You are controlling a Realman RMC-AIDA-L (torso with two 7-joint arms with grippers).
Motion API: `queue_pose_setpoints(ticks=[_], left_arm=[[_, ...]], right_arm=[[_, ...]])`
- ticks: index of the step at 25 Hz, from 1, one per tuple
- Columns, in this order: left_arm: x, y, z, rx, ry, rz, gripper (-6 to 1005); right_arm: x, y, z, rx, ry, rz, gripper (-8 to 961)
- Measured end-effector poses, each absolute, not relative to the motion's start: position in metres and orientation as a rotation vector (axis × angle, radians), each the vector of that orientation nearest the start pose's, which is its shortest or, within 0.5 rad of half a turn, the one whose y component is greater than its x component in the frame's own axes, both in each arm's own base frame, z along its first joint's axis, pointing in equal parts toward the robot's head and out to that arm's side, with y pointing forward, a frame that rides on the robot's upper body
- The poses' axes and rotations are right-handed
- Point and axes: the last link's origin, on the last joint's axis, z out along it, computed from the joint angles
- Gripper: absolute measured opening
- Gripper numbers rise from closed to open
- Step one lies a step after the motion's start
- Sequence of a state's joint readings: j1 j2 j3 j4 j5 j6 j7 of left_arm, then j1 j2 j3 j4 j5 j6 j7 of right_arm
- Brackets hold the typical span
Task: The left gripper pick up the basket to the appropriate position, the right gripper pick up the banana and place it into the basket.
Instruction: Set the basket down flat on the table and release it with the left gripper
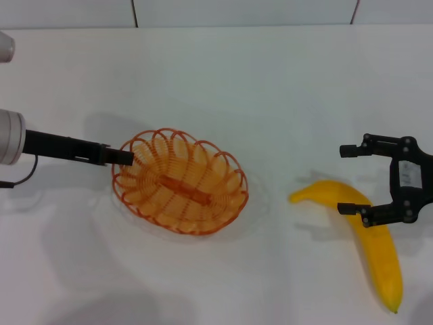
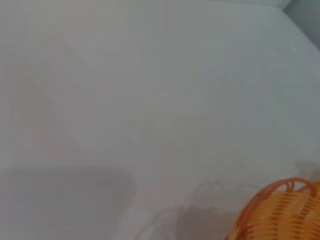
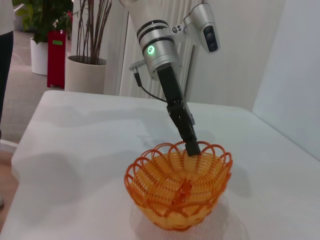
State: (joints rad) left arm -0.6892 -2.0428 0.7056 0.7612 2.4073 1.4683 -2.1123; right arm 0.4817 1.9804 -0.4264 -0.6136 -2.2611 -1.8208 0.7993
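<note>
The orange wire basket (image 1: pixel 181 181) sits left of the table's middle; its rim also shows in the left wrist view (image 2: pixel 280 215). My left gripper (image 1: pixel 126 157) reaches in from the left and is shut on the basket's left rim. The right wrist view shows the same grip, with the left gripper (image 3: pixel 192 148) pinching the far rim of the basket (image 3: pixel 175 192). I cannot tell whether the basket is lifted off the table. The yellow banana (image 1: pixel 380 257) lies at the right. My right gripper (image 1: pixel 342 179) stands open over its upper end, one finger crossing the fruit.
The white table (image 1: pixel 223 81) runs back to a wall. A bare stretch of table separates the basket and the banana. In the right wrist view, potted plants (image 3: pixel 85 55) and a red bin (image 3: pixel 56 55) stand beyond the table's far edge.
</note>
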Motion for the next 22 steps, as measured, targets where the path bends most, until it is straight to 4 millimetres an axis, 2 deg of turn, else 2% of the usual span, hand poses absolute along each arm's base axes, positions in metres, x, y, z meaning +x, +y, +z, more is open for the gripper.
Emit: queue_pose_setpoints(ticks=[8,22], left_arm=[[-0.2584,0.3703,0.0069,-2.58,-1.399,-0.225,100],[-0.2589,0.371,0.0062,-2.555,-1.432,-0.267,142]], right_arm=[[0.3084,0.2842,0.0438,-2.806,-0.035,0.566,891],[0.3077,0.285,0.0438,-2.806,-0.038,0.567,891]])
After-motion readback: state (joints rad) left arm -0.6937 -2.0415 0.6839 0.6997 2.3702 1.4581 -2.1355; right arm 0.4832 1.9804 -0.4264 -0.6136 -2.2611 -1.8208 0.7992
